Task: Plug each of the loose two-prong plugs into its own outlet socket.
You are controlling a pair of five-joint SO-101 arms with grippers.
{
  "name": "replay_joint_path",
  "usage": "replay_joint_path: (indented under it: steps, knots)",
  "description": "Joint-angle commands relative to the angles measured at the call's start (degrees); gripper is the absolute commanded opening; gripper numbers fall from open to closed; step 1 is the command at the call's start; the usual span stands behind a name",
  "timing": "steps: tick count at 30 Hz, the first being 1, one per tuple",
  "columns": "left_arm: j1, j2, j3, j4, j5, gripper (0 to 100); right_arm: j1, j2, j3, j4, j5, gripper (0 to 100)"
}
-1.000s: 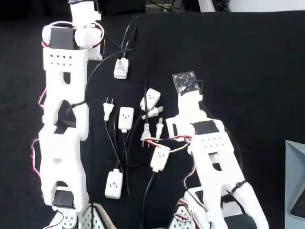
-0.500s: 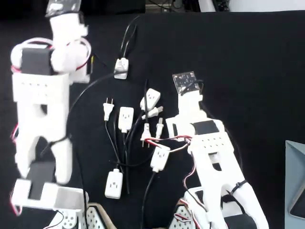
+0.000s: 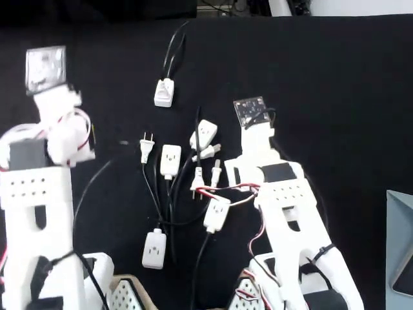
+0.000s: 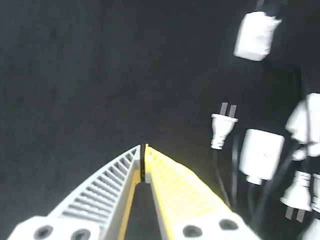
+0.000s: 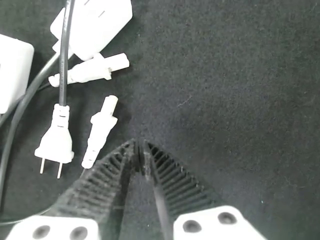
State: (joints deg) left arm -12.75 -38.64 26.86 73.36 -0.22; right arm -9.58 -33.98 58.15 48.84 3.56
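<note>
Several white outlet sockets lie on the black table: one far back (image 3: 164,92), one (image 3: 170,161) at the centre, one (image 3: 154,248) near the front. Loose two-prong plugs lie among their black cords, one (image 3: 146,148) at the left of the group and two (image 3: 198,179) side by side. My left gripper (image 4: 144,148) is shut with nothing in it, over bare cloth to the left of the left plug (image 4: 222,129). My right gripper (image 5: 139,148) is shut and holds nothing, close beside a plug (image 5: 99,130) and a corded plug (image 5: 56,142).
Black cords run tangled between the sockets (image 3: 169,213). A grey tray corner (image 3: 400,239) sits at the right edge. The left arm (image 3: 39,213) stands tall at the left. Open black cloth lies at the far right.
The left arm has swung back and to the left, away from the far socket. The right arm, plugs and sockets have stayed put.
</note>
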Motion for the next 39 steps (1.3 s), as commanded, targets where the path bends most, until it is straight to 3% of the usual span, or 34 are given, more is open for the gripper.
replay_joint_path:
  steps: [1,11,17,21,26,31,39]
  knots:
    - [-3.7,-5.6,11.4,-8.1,0.3,3,-1.5,-1.6,-0.8,-0.4,-0.1,1.2]
    - [-8.3,-10.6,28.6,-17.1,5.3,3,-7.8,-1.5,-14.1,17.0,0.3,4.6]
    - [-8.4,-12.0,32.9,-20.0,6.2,3,-10.7,-1.8,-18.0,25.9,6.3,4.7]
    - [-8.5,-13.6,35.8,-22.8,6.2,3,-12.9,-1.7,-16.2,25.5,5.0,4.7]
    - [-8.5,-15.9,37.3,-23.0,6.2,3,-13.2,-1.5,-12.9,16.1,4.6,4.7]
    - [-8.5,-17.9,38.0,-22.8,5.9,3,-17.7,-1.4,-9.7,10.1,-3.8,4.7]
    - [-8.5,-19.9,39.2,-22.9,5.8,3,-24.3,4.2,-14.1,8.4,-11.1,4.7]
